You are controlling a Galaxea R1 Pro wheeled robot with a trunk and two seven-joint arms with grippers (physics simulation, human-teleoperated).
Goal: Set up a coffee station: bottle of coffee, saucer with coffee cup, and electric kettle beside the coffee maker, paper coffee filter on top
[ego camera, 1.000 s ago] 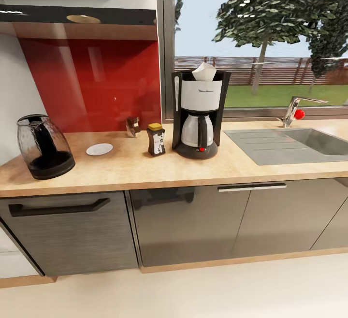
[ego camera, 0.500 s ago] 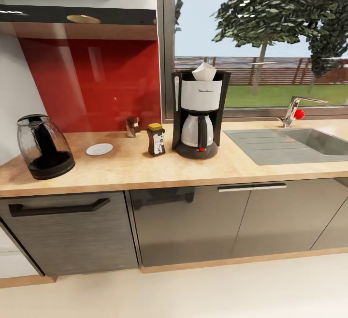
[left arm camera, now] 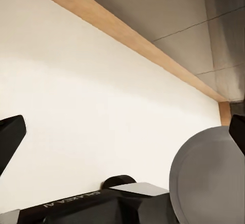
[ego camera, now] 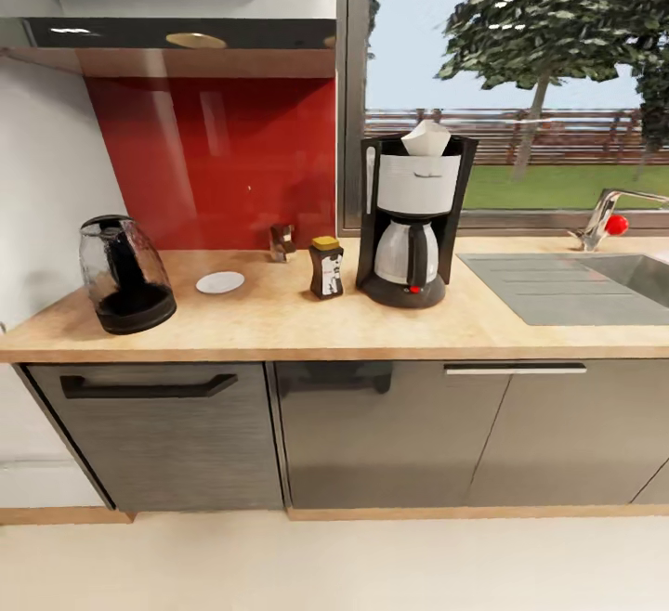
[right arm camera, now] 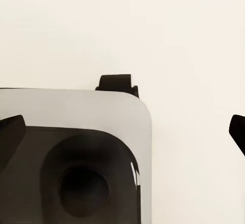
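Kettle and cup are what remain, as far as I can judge: the electric kettle [ego camera: 125,273] stands upright at the far left end of the kitchen countertop [ego camera: 279,328], well apart from the coffee maker [ego camera: 413,219], with the saucer [ego camera: 220,282] and the bottle of coffee [ego camera: 325,267] lying between them. The jar stands just beside the machine on its left, and the paper coffee filter [ego camera: 426,138] pokes out of the machine's top, so those two steps look done. The saucer is bare and near rather than beside the machine; a small shiny thing against the red panel [ego camera: 282,241] behind it may be the cup, though it is too small to tell. The left gripper [left arm camera: 122,132] and the right gripper [right arm camera: 122,132] both hang low over pale floor, each with its dark fingertips at opposite edges of its wrist picture, so both are spread wide and hold nothing. The left wrist view catches the wooden plinth and grey cabinet fronts (the arm hangs close to the cabinets). Everything on the worktop therefore lies up and forward of both grippers. The kettle sits toward the robot's left, so the left arm looks the nearer one for it, and the carry would run rightward along the counter's long axis toward the machine.
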